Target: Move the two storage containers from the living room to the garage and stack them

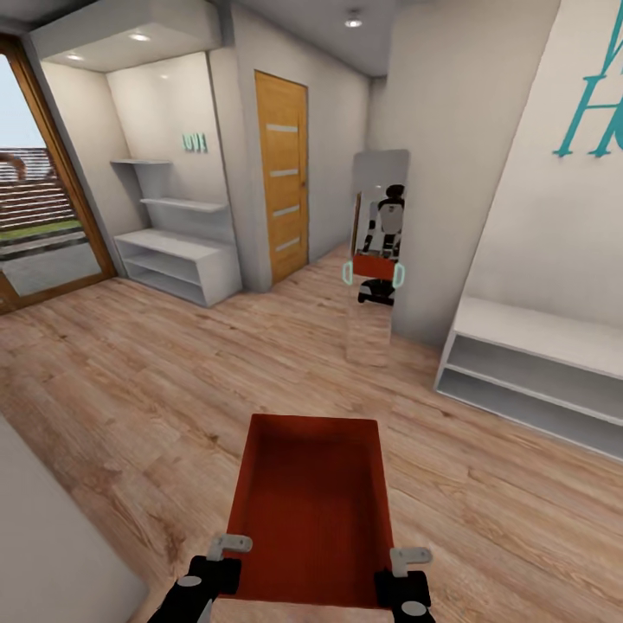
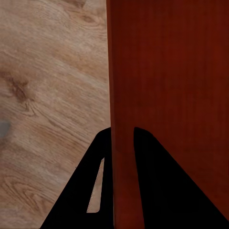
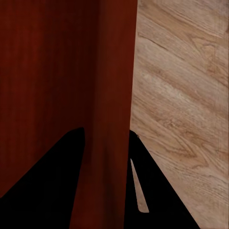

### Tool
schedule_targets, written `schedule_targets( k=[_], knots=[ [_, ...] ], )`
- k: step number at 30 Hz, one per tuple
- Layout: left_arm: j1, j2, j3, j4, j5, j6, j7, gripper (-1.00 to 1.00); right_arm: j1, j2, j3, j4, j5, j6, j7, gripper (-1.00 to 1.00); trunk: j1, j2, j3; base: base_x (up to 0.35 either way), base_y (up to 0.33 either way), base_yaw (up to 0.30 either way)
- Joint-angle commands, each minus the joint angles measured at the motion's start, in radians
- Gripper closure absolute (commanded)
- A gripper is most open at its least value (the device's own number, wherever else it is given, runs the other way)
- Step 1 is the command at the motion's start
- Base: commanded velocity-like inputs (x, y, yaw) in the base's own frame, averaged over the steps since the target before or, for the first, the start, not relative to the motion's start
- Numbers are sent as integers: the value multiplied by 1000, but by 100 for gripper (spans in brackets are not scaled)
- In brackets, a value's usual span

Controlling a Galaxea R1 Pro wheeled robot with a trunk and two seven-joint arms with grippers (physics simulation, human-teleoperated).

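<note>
While we roll over wood-plank flooring (image 1: pixel 130 372) toward a wooden door (image 1: pixel 283 177), one storage container (image 1: pixel 313 506) rides level in front of us, carried clear of the floor, a side wall in each tool, probably so it stays steady in transit. Left tool (image 2: pixel 123 176) is clamped on the left wall; right tool (image 3: pixel 106 179) is clamped on the right wall. A mirror (image 1: pixel 374 251) reflects us.

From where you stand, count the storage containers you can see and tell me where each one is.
1. The storage container is held out in front over the wood floor, with the left gripper and the right gripper each clamping a side wall. Its reflection appears in the mirror. The second may be elsewhere.
</note>
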Motion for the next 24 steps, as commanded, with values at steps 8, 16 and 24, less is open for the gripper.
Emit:
schedule_targets(
  k=[8,16,24],
  knots=[
    [1,0,-26,47,-94,6,12,100,-10,1,-5,-1,0,-5,-96,100,1,-1,-1,322,0,2],
    [1,0,-26,47,-94,6,12,100,-10,1,-5,-1,0,-5,-98,100,1,-1,-1,322,0,27],
    [1,0,-26,47,-94,6,12,100,-10,-3,-5,-1,0,-5,-96,100,1,-1,-1,322,0,248]
  ],
)
